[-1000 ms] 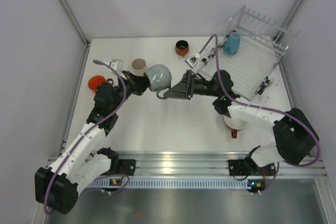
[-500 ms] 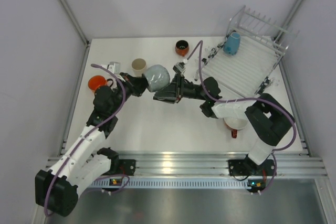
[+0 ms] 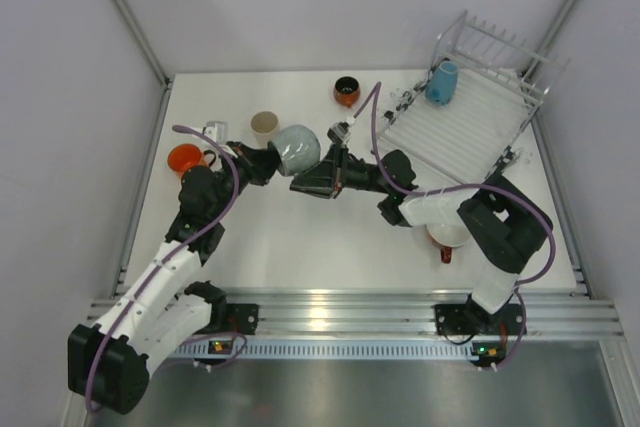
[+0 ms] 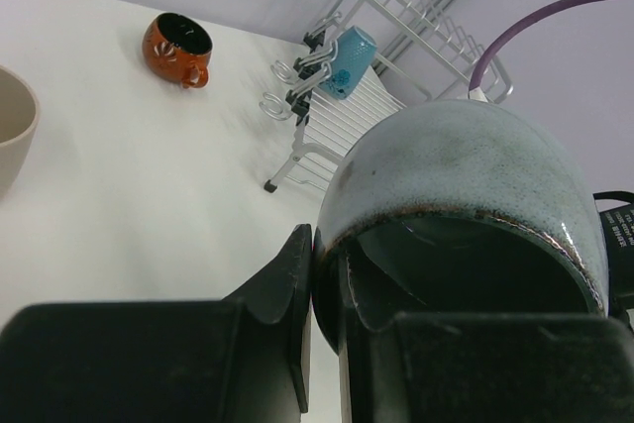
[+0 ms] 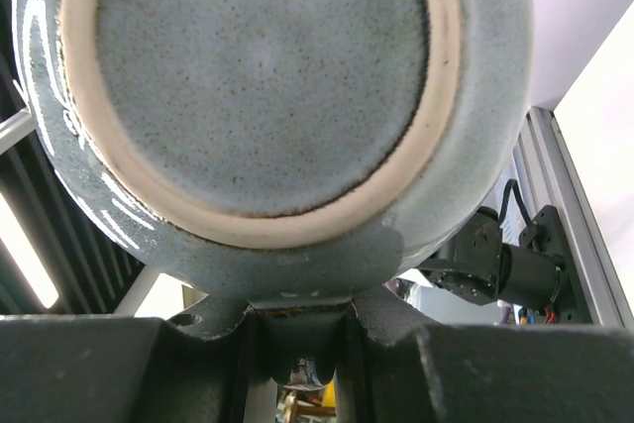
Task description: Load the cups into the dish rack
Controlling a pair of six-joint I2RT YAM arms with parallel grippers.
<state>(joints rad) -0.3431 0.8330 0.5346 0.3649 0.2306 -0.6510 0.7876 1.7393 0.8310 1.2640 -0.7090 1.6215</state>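
A grey mug (image 3: 298,146) hangs above the table between the two arms. My left gripper (image 3: 268,158) is shut on its rim (image 4: 342,245), one finger inside and one outside. My right gripper (image 3: 303,183) comes from the other side, facing the mug's base (image 5: 267,76), and is shut on the handle (image 5: 297,329). The dish rack (image 3: 470,127) stands at the back right with a light blue cup (image 3: 441,82) in it. On the table are an orange cup (image 3: 184,158), a beige tumbler (image 3: 264,125), a dark-and-orange cup (image 3: 346,90) and a red mug (image 3: 447,238).
The red mug sits partly under my right forearm. The enclosure's side walls run close along both table edges. In the left wrist view the rack (image 4: 396,37), the blue cup (image 4: 347,61) and the dark-and-orange cup (image 4: 178,47) lie beyond the mug.
My right gripper has moved left to the grey mug and closed on its handle. The left gripper kept its hold on the rim, barely shifting.
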